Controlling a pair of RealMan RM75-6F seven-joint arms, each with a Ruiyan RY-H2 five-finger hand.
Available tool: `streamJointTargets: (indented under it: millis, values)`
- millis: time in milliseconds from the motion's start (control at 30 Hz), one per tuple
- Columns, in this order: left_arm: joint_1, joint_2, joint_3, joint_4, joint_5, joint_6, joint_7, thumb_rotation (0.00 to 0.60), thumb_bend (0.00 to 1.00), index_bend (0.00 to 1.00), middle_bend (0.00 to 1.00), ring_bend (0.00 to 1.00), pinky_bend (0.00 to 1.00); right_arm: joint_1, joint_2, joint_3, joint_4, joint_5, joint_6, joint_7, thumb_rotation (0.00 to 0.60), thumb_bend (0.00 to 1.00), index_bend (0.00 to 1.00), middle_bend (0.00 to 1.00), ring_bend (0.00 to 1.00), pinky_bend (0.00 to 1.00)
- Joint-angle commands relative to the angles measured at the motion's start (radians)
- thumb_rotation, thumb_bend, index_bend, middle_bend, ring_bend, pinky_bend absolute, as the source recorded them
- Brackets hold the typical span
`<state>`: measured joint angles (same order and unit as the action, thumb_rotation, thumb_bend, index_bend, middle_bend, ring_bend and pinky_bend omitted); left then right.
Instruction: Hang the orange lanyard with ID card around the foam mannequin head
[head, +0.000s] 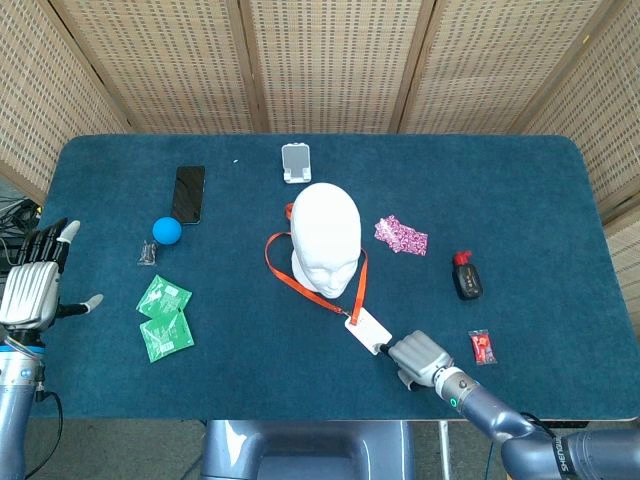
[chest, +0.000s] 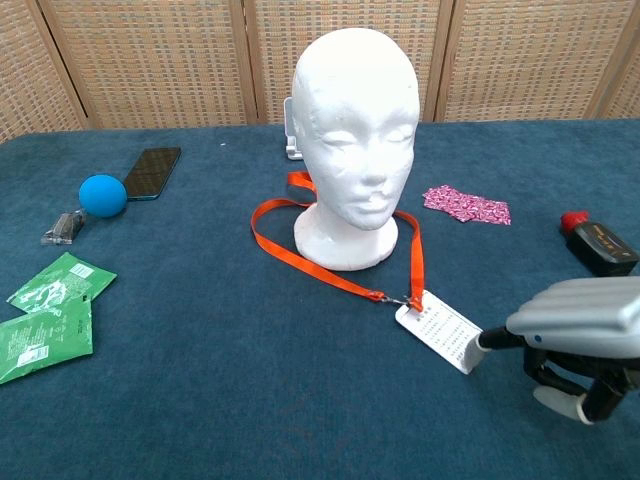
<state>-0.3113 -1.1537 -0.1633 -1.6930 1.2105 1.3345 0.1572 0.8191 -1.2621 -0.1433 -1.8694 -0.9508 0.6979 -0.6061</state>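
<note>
On the blue table (head: 520, 190), the foam head (head: 327, 238) stands in the middle, and the orange lanyard (chest: 330, 272) lies looped round its base w/ both straps running to the clip by the ID card (chest: 438, 329). The card lies flat on the cloth, near the front edge, just beside my right hand (chest: 580, 335). That hand is low on the table w/ fingers curled under; one fingertip (chest: 481, 341) touches the card's corner. I can't tell if it's a real pinch or just a touch. My left hand (head: 32, 283) is far off at the left edge, fingers spread, holding nothing. I think the step now is the end part: the loop looks like it's round the head's neck, so the hanging looks about done. Next I'd keep drawing the card toward the front edge with my right hand w/o jerking the strap, so the head won't tip. Counting big to small: 1 table, 1 foam head, 1 lanyard, 2 hands, 1 black phone (head: 188, 193), 2 green packets (head: 164, 318), 1 white stand (head: 295, 162), 1 card, 1 pink packet (head: 401, 235), 1 blue ball (head: 167, 230), 1 black & red thing (head: 466, 277), 1 small red packet (head: 482, 346), 1 tiny dark clip (head: 148, 255).
</note>
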Motion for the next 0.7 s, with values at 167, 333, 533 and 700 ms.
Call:
streamJointTargets:
  millis: [167, 333, 533, 700]
  values:
    - [0.002, 0.0, -0.001, -0.002, 0.002, 0.0, 0.0, 0.6, 0.0, 0.0, 0.0, 0.0, 0.0, 0.012, 0.023, -0.059, -0.064, -0.126, -0.021, -0.037, 0.6, 0.76, 0.25, 0.8, 0.77, 0.95]
    - [0.004, 0.001, -0.003, -0.001, 0.001, -0.002, -0.003, 0.6, 0.0, 0.0, 0.0, 0.0, 0.0, -0.006, 0.039, -0.058, -0.082, -0.216, 0.008, 0.003, 0.6, 0.76, 0.26, 0.81, 0.77, 0.95]
    - [0.004, 0.003, -0.005, 0.001, 0.002, -0.006, -0.009, 0.6, 0.0, 0.0, 0.0, 0.0, 0.0, -0.008, 0.08, -0.055, -0.104, -0.29, 0.014, 0.04, 0.6, 0.76, 0.27, 0.81, 0.77, 0.94]
    - [0.008, 0.007, -0.007, 0.001, 0.004, -0.006, -0.019, 0.6, 0.0, 0.0, 0.0, 0.0, 0.0, -0.068, 0.16, -0.048, -0.06, -0.645, 0.197, 0.231, 0.6, 0.76, 0.27, 0.81, 0.77, 0.94]
